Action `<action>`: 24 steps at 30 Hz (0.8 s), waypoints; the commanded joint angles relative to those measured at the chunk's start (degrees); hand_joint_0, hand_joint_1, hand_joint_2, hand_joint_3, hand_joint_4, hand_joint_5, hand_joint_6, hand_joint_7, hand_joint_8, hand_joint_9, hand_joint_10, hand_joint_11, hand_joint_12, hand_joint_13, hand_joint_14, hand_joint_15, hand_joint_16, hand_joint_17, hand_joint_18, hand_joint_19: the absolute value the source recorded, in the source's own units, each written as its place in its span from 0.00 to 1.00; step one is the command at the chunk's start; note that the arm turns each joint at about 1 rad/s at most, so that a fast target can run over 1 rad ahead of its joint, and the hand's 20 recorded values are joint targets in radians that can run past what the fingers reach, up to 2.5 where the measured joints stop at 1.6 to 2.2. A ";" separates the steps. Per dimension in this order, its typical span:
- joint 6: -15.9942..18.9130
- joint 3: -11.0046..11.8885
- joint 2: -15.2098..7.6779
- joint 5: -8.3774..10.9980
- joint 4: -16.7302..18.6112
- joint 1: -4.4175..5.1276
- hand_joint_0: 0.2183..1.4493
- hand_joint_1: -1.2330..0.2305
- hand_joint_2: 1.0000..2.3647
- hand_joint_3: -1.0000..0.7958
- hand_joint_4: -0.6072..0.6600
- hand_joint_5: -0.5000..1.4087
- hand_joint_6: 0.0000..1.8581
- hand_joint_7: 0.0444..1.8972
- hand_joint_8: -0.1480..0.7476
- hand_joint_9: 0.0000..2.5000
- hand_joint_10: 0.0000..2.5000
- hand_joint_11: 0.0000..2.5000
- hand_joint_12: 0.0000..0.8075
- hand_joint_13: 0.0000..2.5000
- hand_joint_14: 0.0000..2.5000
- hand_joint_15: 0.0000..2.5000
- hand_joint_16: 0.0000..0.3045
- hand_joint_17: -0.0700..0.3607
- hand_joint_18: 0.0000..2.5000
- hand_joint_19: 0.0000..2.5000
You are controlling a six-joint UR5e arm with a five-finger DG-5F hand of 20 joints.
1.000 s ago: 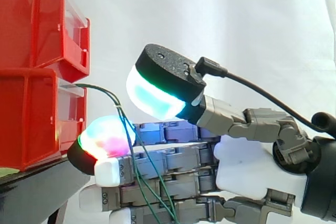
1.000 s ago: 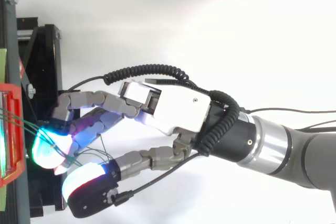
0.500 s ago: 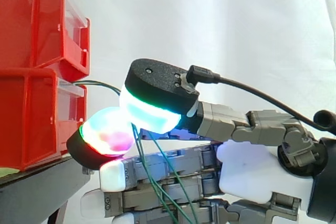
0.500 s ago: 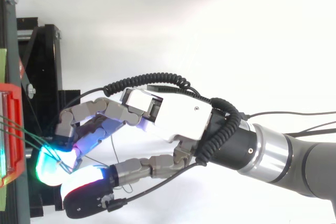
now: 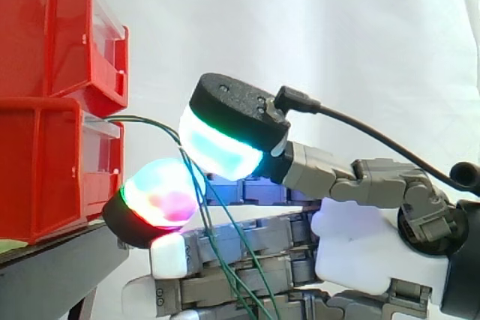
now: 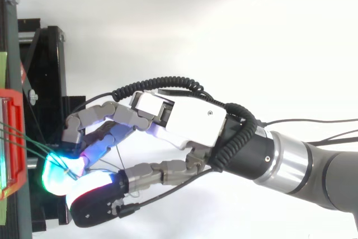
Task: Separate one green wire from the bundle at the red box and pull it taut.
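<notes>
Two red bins sit stacked at the left of the side view, the upper bin directly on the lower bin. One hand reaches toward them from the right on one arm.

Thin green wires leave the front of the lower bin, arc across the gap and run in between the thumb pad and a finger pad. Below the pads, at least two strands hang down across the other fingers, which lie nearly straight. From above, a few strands fan out from the bin and meet at the fingertips. An exact count cannot be made.

The thumb is lifted off the finger pad, and the wires lie loose between the two pads. How many strands are between the pads cannot be told. The stretch between bin and pads curves loosely.

The bins rest on one black stand. A white curtain hangs behind everything, and the ground seen from above is plain white.
</notes>
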 commanded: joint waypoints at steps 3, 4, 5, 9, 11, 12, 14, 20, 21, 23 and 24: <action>1.75 0.25 0.03 -0.10 -1.45 -0.25 0.30 0.39 0.01 0.46 0.58 0.17 0.47 0.53 0.49 0.39 0.01 0.23 0.48 0.32 0.01 0.14 0.17 0.43 0.31 0.18; 1.75 0.25 0.03 -0.10 -1.45 -0.25 0.30 0.39 0.01 0.46 0.57 0.17 0.48 0.49 0.49 0.39 0.01 0.23 0.48 0.32 0.01 0.14 0.17 0.43 0.31 0.18; 1.92 0.51 0.03 -0.10 -1.62 -0.34 0.31 0.38 0.01 0.46 0.57 0.16 0.48 0.48 0.49 0.38 0.01 0.23 0.48 0.32 0.01 0.13 0.17 0.43 0.31 0.18; 3.68 1.48 0.12 -0.45 -3.38 -0.78 0.33 0.31 0.01 0.39 0.57 0.16 0.47 0.47 0.46 0.37 0.01 0.23 0.46 0.31 0.01 0.14 0.16 0.41 0.29 0.18; 5.09 1.74 0.12 -0.81 -4.79 -0.87 0.32 0.31 0.01 0.33 0.58 0.16 0.47 0.46 0.46 0.37 0.01 0.24 0.45 0.31 0.01 0.14 0.16 0.41 0.29 0.18; 6.05 1.83 0.12 -0.98 -5.67 -0.87 0.31 0.32 0.00 0.30 0.58 0.16 0.47 0.46 0.46 0.37 0.01 0.24 0.45 0.31 0.01 0.14 0.16 0.41 0.29 0.18; 7.11 1.83 0.30 -1.25 -6.55 -0.87 0.30 0.35 0.00 0.28 0.59 0.16 0.47 0.46 0.46 0.38 0.01 0.24 0.46 0.32 0.01 0.14 0.16 0.42 0.29 0.18; 8.07 1.74 1.44 -1.42 -9.01 -1.05 0.30 0.46 0.00 0.31 0.58 0.17 0.46 0.48 0.47 0.40 0.01 0.23 0.46 0.32 0.01 0.14 0.16 0.41 0.30 0.19; 8.07 1.83 1.61 -1.42 -9.53 -1.05 0.31 0.46 0.01 0.33 0.57 0.17 0.46 0.48 0.47 0.40 0.01 0.23 0.46 0.32 0.01 0.14 0.16 0.41 0.30 0.19; 8.07 1.83 2.05 -1.51 -9.88 -1.13 0.31 0.44 0.01 0.38 0.56 0.17 0.47 0.49 0.48 0.39 0.01 0.24 0.46 0.32 0.01 0.14 0.16 0.41 0.30 0.19; 8.07 1.83 2.05 -1.51 -10.06 -1.22 0.31 0.43 0.01 0.41 0.56 0.17 0.47 0.50 0.48 0.39 0.01 0.24 0.46 0.32 0.01 0.15 0.16 0.41 0.30 0.19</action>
